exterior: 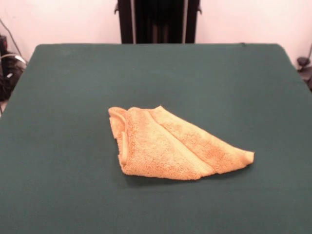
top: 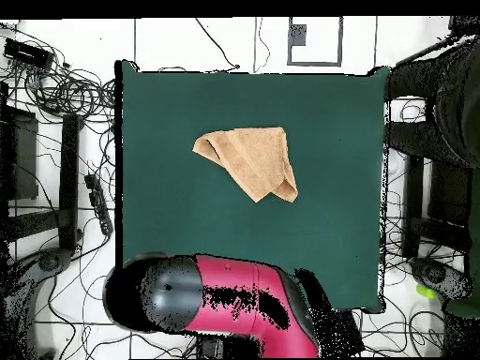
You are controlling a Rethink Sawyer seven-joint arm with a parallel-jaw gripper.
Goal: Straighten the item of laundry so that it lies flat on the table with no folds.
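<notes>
The orange-yellow towel (exterior: 165,146) lies near the middle of the dark green table (exterior: 68,83). It is folded over itself into a rough triangle, with one layer lapped diagonally across another and a hemmed edge curled up at its left side. In the overhead view the towel (top: 251,159) sits in the upper middle of the table (top: 187,234). The red and black arm (top: 239,305) is drawn back over the table's bottom edge, well away from the towel. I do not see its gripper in either view.
The black pedestal (exterior: 157,22) stands behind the table's far edge. Cables and equipment (top: 56,103) crowd the floor to the left of the table, and dark gear (top: 436,103) stands to the right.
</notes>
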